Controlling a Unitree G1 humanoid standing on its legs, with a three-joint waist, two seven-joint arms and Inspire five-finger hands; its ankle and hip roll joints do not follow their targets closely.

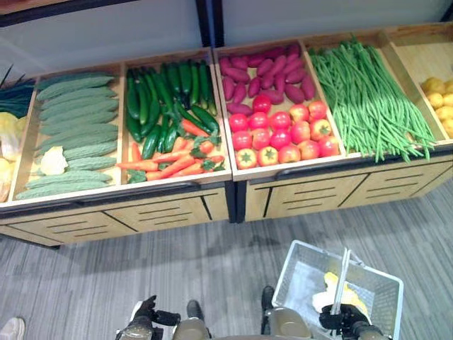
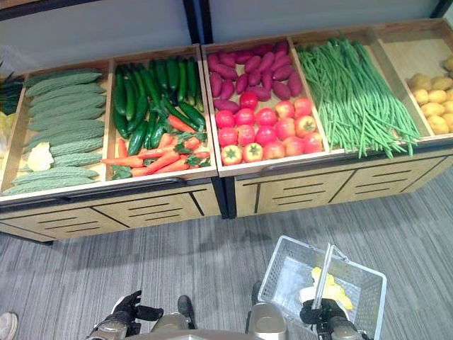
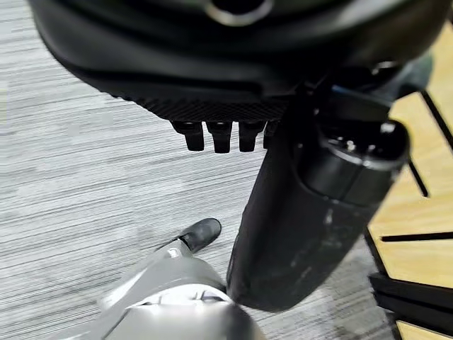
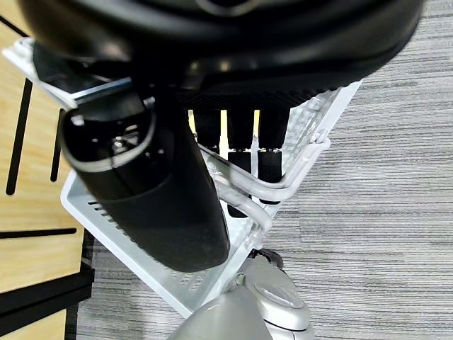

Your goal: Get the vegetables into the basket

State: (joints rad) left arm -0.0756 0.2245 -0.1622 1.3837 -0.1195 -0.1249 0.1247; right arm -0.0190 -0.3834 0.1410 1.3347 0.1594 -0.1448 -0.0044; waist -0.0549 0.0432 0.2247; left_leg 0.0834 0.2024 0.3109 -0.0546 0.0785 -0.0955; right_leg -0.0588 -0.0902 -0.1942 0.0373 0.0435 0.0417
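A white mesh basket (image 1: 354,263) hangs low at the right, above the grey floor. My right hand (image 1: 338,316) is shut on its raised handle (image 4: 297,180), with the fingers (image 4: 241,142) curled round the bars. A yellow and white vegetable (image 1: 331,281) lies inside the basket. In front stands a wooden display (image 1: 233,185) with bitter gourds (image 1: 78,127), cucumbers (image 1: 163,92), carrots (image 1: 170,164), purple sweet potatoes (image 1: 272,71), tomatoes (image 1: 283,134) and long green beans (image 1: 368,99). My left hand (image 1: 145,312) hangs low at the left, open and holding nothing, well short of the display.
Yellow potatoes (image 1: 440,99) lie in the front of the bin at the far right. Pale cabbages (image 1: 7,134) and dark leafy greens sit at the far left. A strip of grey carpet (image 1: 212,262) separates me from the display's front panels. A person's light shoe (image 1: 10,329) shows at the lower left.
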